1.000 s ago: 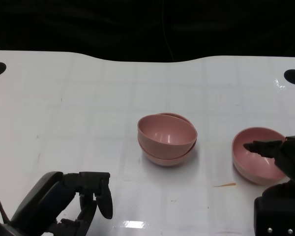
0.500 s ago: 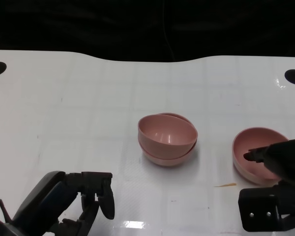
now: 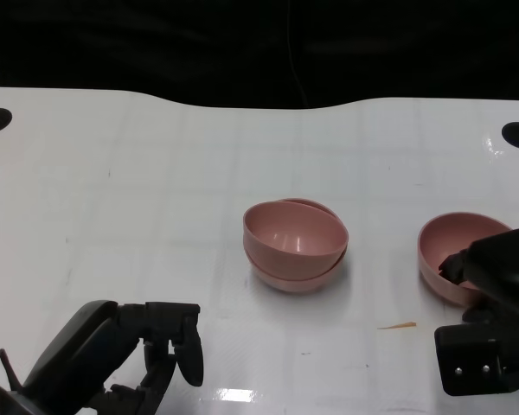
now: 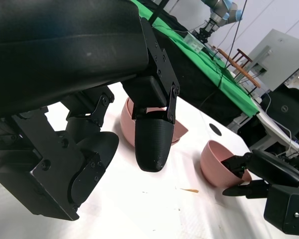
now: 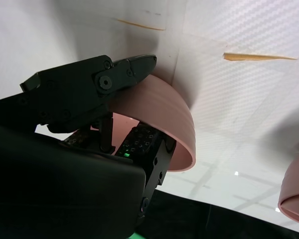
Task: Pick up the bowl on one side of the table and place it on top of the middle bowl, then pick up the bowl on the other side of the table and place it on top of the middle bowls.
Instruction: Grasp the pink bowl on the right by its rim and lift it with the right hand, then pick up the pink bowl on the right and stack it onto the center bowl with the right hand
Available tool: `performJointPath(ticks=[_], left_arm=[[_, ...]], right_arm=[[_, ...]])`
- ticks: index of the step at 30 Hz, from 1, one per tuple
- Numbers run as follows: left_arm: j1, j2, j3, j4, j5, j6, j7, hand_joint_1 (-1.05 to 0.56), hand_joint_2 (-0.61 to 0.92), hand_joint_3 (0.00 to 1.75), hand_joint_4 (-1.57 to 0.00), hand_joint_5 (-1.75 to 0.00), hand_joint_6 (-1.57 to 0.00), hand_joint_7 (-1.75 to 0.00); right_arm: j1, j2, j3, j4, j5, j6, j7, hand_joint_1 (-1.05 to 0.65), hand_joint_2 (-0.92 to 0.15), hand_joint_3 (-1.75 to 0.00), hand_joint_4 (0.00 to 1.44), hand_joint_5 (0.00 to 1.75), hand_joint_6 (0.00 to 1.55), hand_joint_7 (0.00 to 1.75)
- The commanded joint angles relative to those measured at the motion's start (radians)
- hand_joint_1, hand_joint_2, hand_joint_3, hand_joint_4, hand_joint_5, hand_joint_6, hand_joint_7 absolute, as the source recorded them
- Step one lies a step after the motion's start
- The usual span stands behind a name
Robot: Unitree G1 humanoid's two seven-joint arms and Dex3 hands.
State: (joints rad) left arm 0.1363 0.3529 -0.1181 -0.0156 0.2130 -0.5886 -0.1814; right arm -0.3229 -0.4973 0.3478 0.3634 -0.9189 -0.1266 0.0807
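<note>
Your right hand pinches the rim of the pink plastic side bowl, fingers inside and outside, ready for lifting onto the stacked pink middle bowls; your left hand rests empty, fingers loosely curled.

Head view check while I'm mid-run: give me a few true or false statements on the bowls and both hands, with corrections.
1. One pink bowl already sits tilted in the middle bowl. True.
2. The right hand has fingers on the rim of the right bowl. True; the right wrist view shows fingers inside and outside its wall.
3. The left hand holds a bowl. False; it holds nothing.
4. The right bowl is stacked on the middle pile. False; it is apart, at the table's right side.
5. A thin tan sliver lies near the right bowl. True.
</note>
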Motion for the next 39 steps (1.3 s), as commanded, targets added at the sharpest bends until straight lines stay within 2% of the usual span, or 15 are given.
performJointPath(ticks=[1, 5, 9, 10, 11, 12, 13, 15, 22, 23, 24, 26, 27, 35, 39], left_arm=[[0.0, 0.011, 0.006, -0.01, 0.008, 0.009, -0.01, 0.04, 0.21, 1.6, -0.87, -1.66, -0.85, -1.47], [-0.001, 0.009, 0.006, -0.009, 0.004, 0.007, -0.01, 0.05, 0.21, 1.6, -0.87, -1.66, -0.85, -1.46], [0.002, 0.011, 0.006, -0.02, 0.011, 0.019, -0.012, 0.06, 0.21, 1.6, -0.87, -1.66, -0.85, -1.45], [0.002, 0.011, 0.006, -0.02, 0.011, 0.02, -0.013, 0.06, 0.21, 1.6, -0.87, -1.66, -0.85, -1.45], [0.004, 0.011, 0.006, -0.021, 0.009, 0.021, -0.014, 0.06, 0.21, 1.6, -0.87, -1.66, -0.85, -1.45], [0.004, 0.011, 0.006, -0.022, 0.008, 0.021, -0.015, 0.06, 0.21, 1.59, -0.86, -1.66, -0.85, -1.45], [0.005, 0.011, 0.007, -0.022, 0.008, 0.022, -0.015, 0.06, 0.22, 1.59, -0.86, -1.66, -0.85, -1.45], [0.005, 0.01, 0.007, -0.021, 0.008, 0.02, -0.015, 0.06, 0.22, 1.59, -0.86, -1.66, -0.85, -1.45], [0.004, 0.007, 0.005, -0.019, 0.011, 0.021, -0.016, 0.07, 0.22, 1.58, -0.87, -1.66, -0.85, -1.45], [0.004, 0.007, 0.005, -0.018, 0.011, 0.021, -0.016, 0.07, 0.22, 1.58, -0.87, -1.65, -0.85, -1.45], [0.004, 0.007, 0.005, -0.017, 0.011, 0.02, -0.015, 0.07, 0.22, 1.58, -0.87, -1.65, -0.85, -1.45], [0.003, 0.007, 0.005, -0.018, 0.014, 0.023, -0.015, 0.07, 0.23, 1.58, -0.87, -1.65, -0.85, -1.44], [0.003, 0.007, 0.004, -0.02, 0.016, 0.026, -0.016, 0.07, 0.23, 1.58, -0.87, -1.65, -0.86, -1.44], [-0.002, 0.005, 0.003, -0.014, 0.023, 0.02, -0.01, 0.07, 0.23, 1.58, -0.88, -1.65, -0.86, -1.43], [0.001, 0.006, 0.003, -0.02, 0.025, 0.029, -0.013, 0.07, 0.23, 1.58, -0.88, -1.64, -0.86, -1.43]], right_arm=[[-0.006, -0.025, 0.004, 0.02, 0.021, -0.009, -0.02, -0.22, -0.92, -0.19, 0.84, 1.55, 1.14, 0.05], [0.003, -0.03, -0.003, -0.002, 0.019, -0.026, -0.095, -0.22, -0.92, -0.1, 0.84, 1.68, 1.18, 0.05], [0.014, -0.039, -0.018, -0.117, -0.001, 0.017, -0.095, -0.21, -0.91, -0.09, 0.8, 1.74, 1.27, 0.1], [0.015, -0.039, -0.02, -0.137, -0.006, 0.023, -0.103, -0.18, -0.87, -0.06, 0.81, 1.74, 1.27, 0.21], [0.017, -0.037, -0.028, -0.162, 0.0, 0.019, -0.116, -0.16, -0.86, -0.03, 0.82, 1.75, 1.06, 0.71], [0.02, -0.034, -0.035, -0.184, 0.011, 0.013, -0.126, -0.15, -0.87, -0.02, 0.84, 1.75, 0.9, 1.08], [0.022, -0.031, -0.042, -0.2, 0.022, 0.007, -0.131, -0.15, -0.87, -0.02, 0.85, 1.75, 0.81, 1.26], [0.023, -0.021, -0.053, -0.227, 0.043, -0.002, -0.138, -0.16, -0.89, -0.04, 0.85, 1.75, 0.75, 1.41], [-0.022, 0.035, -0.081, -0.26, 0.183, -0.128, -0.192, -0.11, -0.87, -0.08, 0.97, 1.75, 0.8, 1.57], [-0.031, 0.041, -0.08, -0.25, 0.197, -0.149, -0.194, -0.1, -0.61, -0.62, 0.96, 1.75, 0.82, 1.57], [-0.037, 0.044, -0.081, -0.242, 0.206, -0.165, -0.195, -0.09, -0.42, -0.97, 0.97, 1.75, 0.83, 1.56], [-0.055, 0.057, -0.077, -0.221, 0.227, -0.198, -0.194, -0.08, -0.27, -1.25, 0.97, 1.75, 0.84, 1.55], [-0.069, 0.067, -0.072, -0.207, 0.242, -0.218, -0.192, -0.1, -0.27, -1.32, 0.97, 1.75, 0.84, 1.54], [-0.155, 0.151, -0.042, -0.102, 0.281, -0.321, -0.192, -0.15, -0.28, -1.36, 0.98, 1.75, 0.84, 1.55], [-0.184, 0.182, -0.027, -0.054, 0.305, -0.366, -0.181, -0.14, -0.32, -1.29, 0.98, 1.75, 0.78, 1.65]])
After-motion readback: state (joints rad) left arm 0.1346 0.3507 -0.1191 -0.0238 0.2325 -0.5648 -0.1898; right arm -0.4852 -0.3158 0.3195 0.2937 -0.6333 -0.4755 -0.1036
